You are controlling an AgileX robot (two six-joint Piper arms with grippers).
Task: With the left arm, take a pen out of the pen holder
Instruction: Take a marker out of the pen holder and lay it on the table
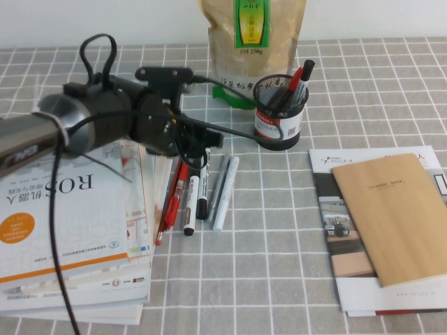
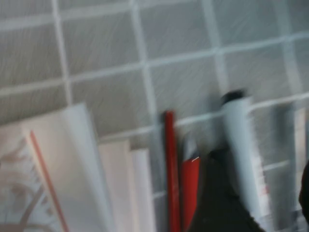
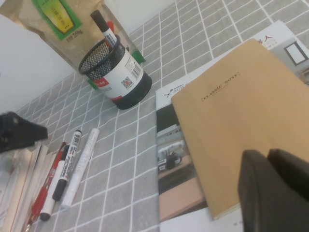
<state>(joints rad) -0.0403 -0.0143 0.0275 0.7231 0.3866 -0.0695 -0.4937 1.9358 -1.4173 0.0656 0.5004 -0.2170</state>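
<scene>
Over pens [image 1: 202, 188] on the table [image 1: 279, 209], our left end effector [image 1: 199, 143] stands open and empty, apparently mid-release and needing a lift clear next, while our right end effector [image 3: 270, 193] hangs closed short of the notebook [image 3: 231, 111].

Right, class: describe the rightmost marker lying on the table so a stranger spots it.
Find the mesh pen holder at the back; front-left of it lies a row of pens, below the left tool, while the right tool hangs short of the brown notebook. The pale marker is the row's right end: whitish throughout, no black cap.
</scene>
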